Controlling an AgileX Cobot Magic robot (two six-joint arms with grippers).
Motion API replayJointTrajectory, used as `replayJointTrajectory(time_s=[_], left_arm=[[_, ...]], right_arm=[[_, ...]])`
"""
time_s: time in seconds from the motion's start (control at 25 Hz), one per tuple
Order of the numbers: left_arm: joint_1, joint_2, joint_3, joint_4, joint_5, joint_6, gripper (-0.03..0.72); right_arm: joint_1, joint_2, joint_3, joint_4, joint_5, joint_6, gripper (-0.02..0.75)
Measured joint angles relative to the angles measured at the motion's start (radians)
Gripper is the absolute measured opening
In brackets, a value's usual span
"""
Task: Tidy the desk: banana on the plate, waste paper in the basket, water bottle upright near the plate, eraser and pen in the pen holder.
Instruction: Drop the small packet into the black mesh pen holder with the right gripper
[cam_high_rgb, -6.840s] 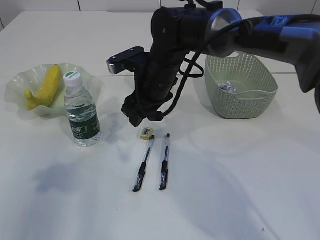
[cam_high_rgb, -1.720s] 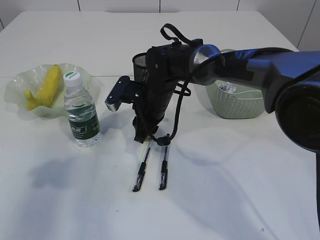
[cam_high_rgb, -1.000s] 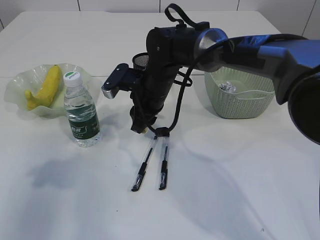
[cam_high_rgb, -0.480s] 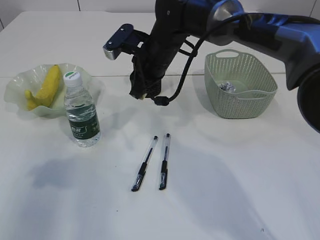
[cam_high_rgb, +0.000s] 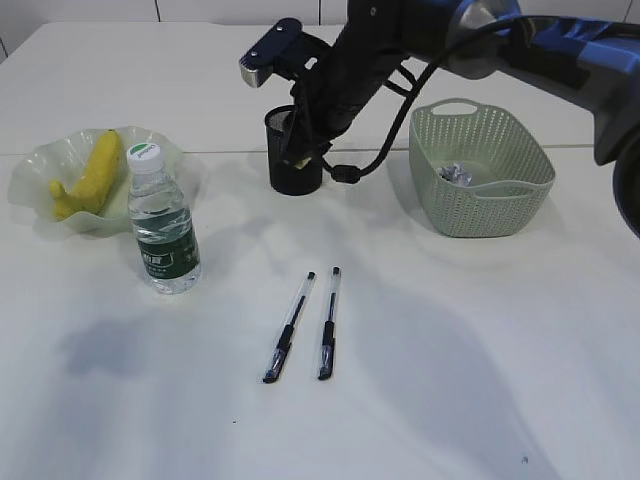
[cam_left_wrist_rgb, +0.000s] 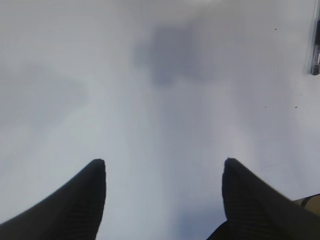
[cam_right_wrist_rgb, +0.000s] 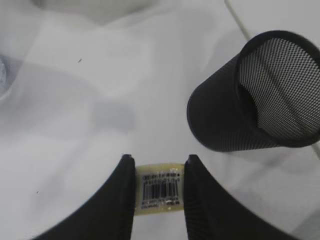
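- Black wire-mesh pen holder (cam_high_rgb: 293, 152) stands upright on the white table (cam_high_rgb: 450, 360).
- Right gripper (cam_right_wrist_rgb: 159, 167) pinches the small pale-yellow barcoded eraser (cam_right_wrist_rgb: 160, 192), raised just beside the holder.
- Left gripper (cam_left_wrist_rgb: 162, 172) hangs wide apart, empty.
- Two black pens (cam_high_rgb: 306, 325) lie in front of the holder.

The pen holder (cam_right_wrist_rgb: 257, 95) is matt black wire mesh. The basket (cam_high_rgb: 482, 172) is perforated pale-green plastic, the water bottle (cam_high_rgb: 163, 225) clear glossy plastic, the table (cam_high_rgb: 450, 380) smooth matt white.
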Motion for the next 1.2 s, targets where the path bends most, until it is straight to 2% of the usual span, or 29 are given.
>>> replayJointTrajectory(time_s=[0.28,0.72,1.2], left_arm=[[0.000,0.000,0.000,-0.002,0.000,0.000,0.514],[0.000,0.000,0.000,-0.004,0.000,0.000,0.514],[0.000,0.000,0.000,-0.004,0.000,0.000,0.514]], right_arm=[[-0.013,0.000,0.000,0.022,-0.130,0.001,0.190],[-0.080,0.002,0.000,0.210,-0.314,0.001,0.188],[-0.086,0.035,0.000,0.337,-0.402,-0.011,0.188]])
